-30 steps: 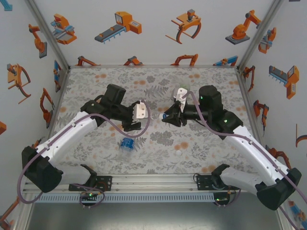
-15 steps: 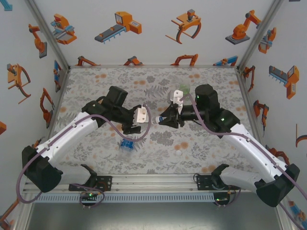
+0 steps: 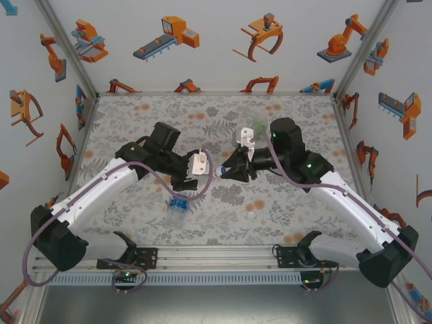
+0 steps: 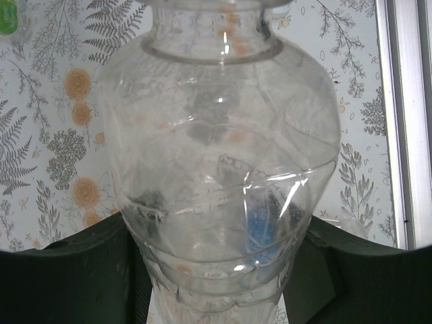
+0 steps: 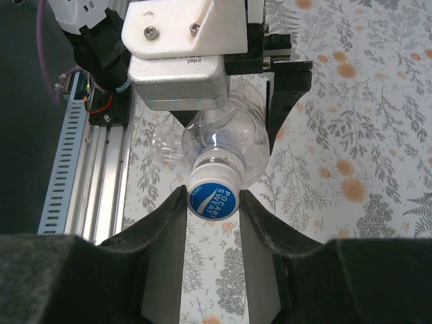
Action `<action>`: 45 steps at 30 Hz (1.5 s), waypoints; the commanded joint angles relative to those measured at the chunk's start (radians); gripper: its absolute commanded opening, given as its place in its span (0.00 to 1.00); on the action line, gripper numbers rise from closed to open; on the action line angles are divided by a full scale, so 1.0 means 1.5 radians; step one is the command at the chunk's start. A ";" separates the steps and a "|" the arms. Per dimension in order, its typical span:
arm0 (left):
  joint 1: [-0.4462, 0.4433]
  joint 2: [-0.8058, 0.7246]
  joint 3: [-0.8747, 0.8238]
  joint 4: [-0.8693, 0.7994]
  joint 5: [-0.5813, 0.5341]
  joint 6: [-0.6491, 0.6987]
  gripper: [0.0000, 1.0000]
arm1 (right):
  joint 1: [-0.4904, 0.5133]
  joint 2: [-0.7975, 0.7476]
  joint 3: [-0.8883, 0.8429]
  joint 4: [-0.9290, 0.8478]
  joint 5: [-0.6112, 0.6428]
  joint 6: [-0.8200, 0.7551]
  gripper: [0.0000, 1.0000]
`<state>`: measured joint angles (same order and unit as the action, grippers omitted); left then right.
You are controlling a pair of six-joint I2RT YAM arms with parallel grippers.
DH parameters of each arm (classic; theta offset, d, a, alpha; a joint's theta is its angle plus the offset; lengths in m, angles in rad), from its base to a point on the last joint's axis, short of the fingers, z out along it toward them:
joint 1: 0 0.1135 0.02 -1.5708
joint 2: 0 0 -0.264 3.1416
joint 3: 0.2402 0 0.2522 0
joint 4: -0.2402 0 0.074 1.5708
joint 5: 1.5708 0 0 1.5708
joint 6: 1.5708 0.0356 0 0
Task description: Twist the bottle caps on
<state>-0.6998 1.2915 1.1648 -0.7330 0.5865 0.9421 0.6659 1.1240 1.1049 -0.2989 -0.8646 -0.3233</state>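
Observation:
A plain colourless bottle is held off the table, my left gripper shut on its lower body. On its neck sits a white bottle cap with a blue printed top, and my right gripper is shut on that cap, one finger against each side. From above, the left gripper and right gripper meet nose to nose over the table's middle. The blue-labelled bottle lies on its side below the left gripper. The green bottle lies behind the right wrist. A loose white cap rests on the mat.
The floral mat is walled at the back and both sides. An aluminium rail carries the arm bases along the near edge. The left wrist's white camera block hangs just above the held bottle.
The right gripper has moved left and slightly nearer, closing on the left gripper. The left wrist has shifted a little toward the near edge. Both grips are unchanged.

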 commanded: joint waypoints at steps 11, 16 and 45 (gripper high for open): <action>-0.005 0.009 0.060 -0.028 0.077 0.002 0.00 | 0.019 0.012 0.016 -0.027 0.017 -0.067 0.00; -0.006 0.037 0.095 -0.073 0.101 0.014 0.00 | 0.020 0.023 0.019 -0.038 -0.003 -0.101 0.00; -0.009 0.020 0.041 0.013 0.021 0.012 0.00 | 0.042 0.052 0.001 0.030 0.215 0.427 0.00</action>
<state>-0.6971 1.3701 1.2316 -0.8452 0.5373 0.9600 0.7170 1.1801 1.1233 -0.3382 -0.6640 -0.0391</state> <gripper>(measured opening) 0.579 0.347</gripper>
